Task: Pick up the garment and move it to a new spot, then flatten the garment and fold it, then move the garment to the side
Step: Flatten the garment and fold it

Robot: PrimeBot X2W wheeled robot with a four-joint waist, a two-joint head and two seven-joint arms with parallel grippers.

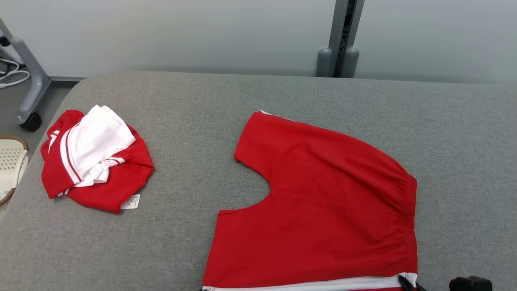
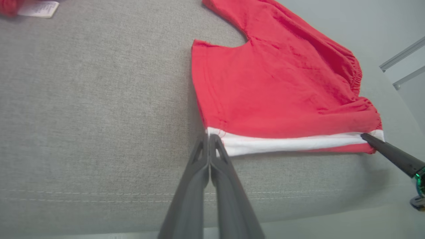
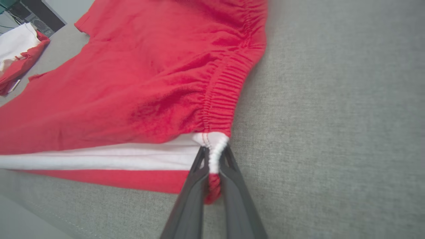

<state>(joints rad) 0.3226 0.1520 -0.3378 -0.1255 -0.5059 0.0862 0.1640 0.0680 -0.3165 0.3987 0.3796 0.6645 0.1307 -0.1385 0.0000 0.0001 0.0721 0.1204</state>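
Note:
Red shorts (image 1: 323, 202) with a white side stripe lie spread flat on the grey padded table (image 1: 258, 93), elastic waistband to the right. My left gripper (image 2: 209, 137) is shut on the near leg hem corner at the white stripe (image 2: 292, 143). My right gripper (image 3: 212, 156) is shut on the shorts (image 3: 132, 93) at the waistband's near corner, the white stripe end pinched between its fingers. In the head view the right gripper (image 1: 406, 281) shows at the bottom edge by the shorts. The right fingers (image 2: 391, 154) also reach into the left wrist view at the shorts (image 2: 282, 83).
A crumpled red and white garment (image 1: 95, 157) with a label lies at the table's left end. A white basket (image 1: 10, 165) stands beyond the left edge, near a wheeled stand leg (image 1: 30, 87). A wall with a grey post (image 1: 339, 40) runs behind the table.

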